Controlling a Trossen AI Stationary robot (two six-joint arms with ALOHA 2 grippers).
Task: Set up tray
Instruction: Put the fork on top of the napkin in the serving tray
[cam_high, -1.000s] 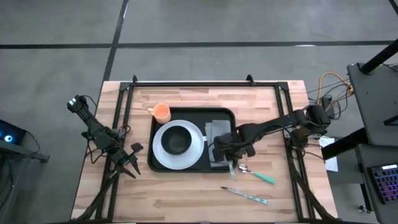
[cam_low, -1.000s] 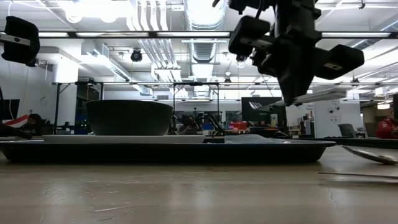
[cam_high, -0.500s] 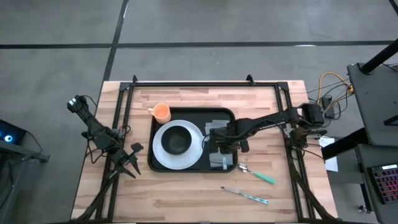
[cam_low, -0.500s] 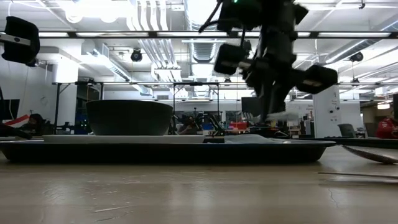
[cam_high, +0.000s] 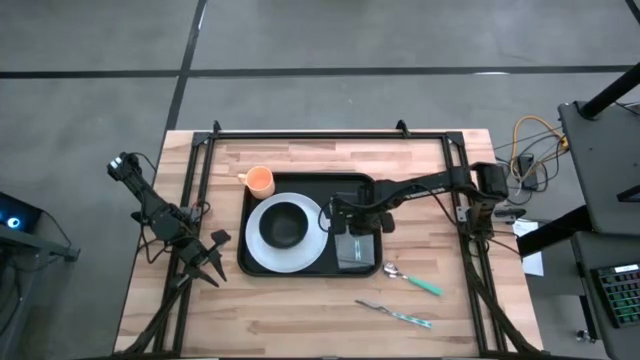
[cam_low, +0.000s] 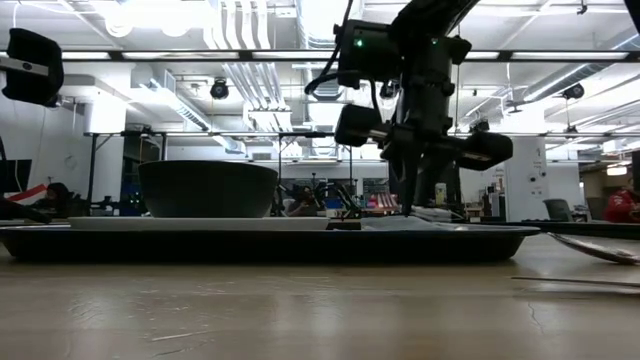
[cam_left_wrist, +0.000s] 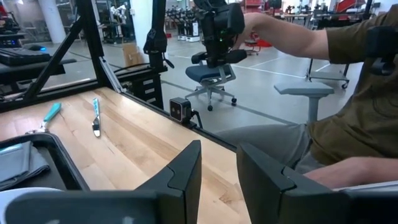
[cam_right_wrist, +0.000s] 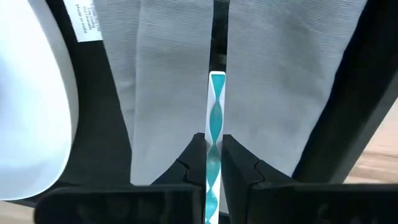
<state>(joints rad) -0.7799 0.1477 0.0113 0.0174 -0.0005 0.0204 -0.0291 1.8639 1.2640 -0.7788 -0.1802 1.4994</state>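
My right end effector (cam_right_wrist: 211, 163) grips a teal-handled utensil (cam_right_wrist: 215, 118) over the napkin (cam_high: 357, 245) on the tray (cam_high: 300, 182); plate (cam_high: 254, 240) and bowl (cam_high: 285, 224) are set, two utensils (cam_high: 412, 282) remain on the table (cam_high: 300, 320). My left end effector (cam_left_wrist: 217, 171) waits open.

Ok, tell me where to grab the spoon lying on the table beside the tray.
Grip the spoon by its teal handle, straight down from above. It lies flat on the table, handle pointing away from the tray, so it can be pinched across its thin width.
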